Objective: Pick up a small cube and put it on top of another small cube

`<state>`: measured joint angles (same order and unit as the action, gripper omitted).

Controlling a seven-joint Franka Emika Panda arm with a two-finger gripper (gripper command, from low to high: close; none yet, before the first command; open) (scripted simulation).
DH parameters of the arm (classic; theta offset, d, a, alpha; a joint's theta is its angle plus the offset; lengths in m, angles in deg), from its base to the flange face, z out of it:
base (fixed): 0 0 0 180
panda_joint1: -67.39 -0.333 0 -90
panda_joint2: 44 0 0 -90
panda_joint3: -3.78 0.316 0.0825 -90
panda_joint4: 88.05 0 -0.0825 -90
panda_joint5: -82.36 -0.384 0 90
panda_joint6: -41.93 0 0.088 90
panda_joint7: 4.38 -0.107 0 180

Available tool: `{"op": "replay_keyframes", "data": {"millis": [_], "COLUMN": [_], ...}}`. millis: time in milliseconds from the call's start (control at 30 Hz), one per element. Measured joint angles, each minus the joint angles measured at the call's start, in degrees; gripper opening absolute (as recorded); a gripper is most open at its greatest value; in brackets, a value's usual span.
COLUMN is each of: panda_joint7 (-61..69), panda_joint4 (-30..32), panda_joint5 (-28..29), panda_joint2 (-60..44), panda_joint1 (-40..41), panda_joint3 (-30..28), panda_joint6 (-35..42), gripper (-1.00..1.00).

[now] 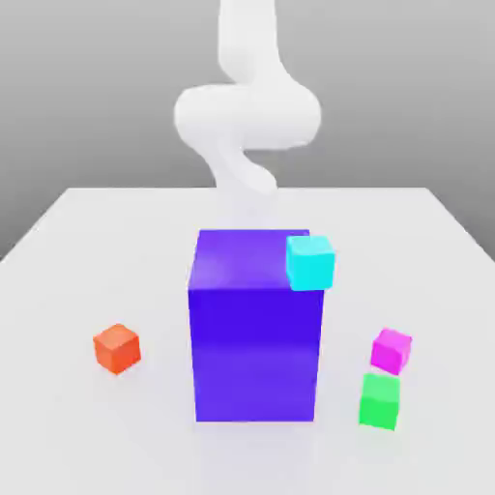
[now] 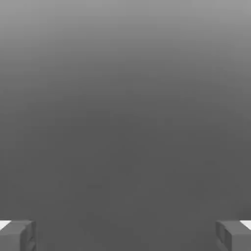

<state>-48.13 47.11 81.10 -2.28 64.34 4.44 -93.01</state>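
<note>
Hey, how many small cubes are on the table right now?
4. An orange cube on the exterior view's left, a cyan cube at the big blue block's upper right corner, and a pink cube just behind a green cube on the right. The block may hide others.

I see the tall purple block (image 1: pixel 255 329) mid-table, blocking passage between the orange cube (image 1: pixel 117 348) and magenta cube (image 1: pixel 391 350).

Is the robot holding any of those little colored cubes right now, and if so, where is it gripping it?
Nothing is held. In the hand view the fingers stand wide apart with only grey background between them.
</note>
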Motion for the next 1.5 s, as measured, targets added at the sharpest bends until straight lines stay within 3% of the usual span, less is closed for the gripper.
{"op": "replay_keyframes", "data": {"millis": [367,533,700,800,900,933,1200,1367,1500], "panda_joint7": [9.9,12.6,9.1,4.3,2.1,1.9,2.1,8.0,15.1], "panda_joint4": [16.9,24.8,30.2,29.3,28.2,27.9,28.2,30.1,29.2], "panda_joint5": [-5.2,-4.9,3.0,10.0,12.8,12.9,12.7,4.7,1.2], "panda_joint2": [-22.0,-32.7,-42.9,-49.2,-55.4,-56.8,-55.5,-45.8,-40.9], "panda_joint1": [-15.0,-20.6,-23.7,-27.5,-33.2,-34.5,-33.8,-30.5,-31.7], "panda_joint3": [6.7,11.6,13.8,8.6,2.4,1.1,1.9,7.2,5.9], "panda_joint6": [-16.3,-24.3,-32.1,-37.0,-42.0,-43.2,-42.1,-34.4,-28.6], "gripper": [0.00,0.00,0.00,0.00,0.00,-1.00,-1.00,-1.00,-1.00]}}
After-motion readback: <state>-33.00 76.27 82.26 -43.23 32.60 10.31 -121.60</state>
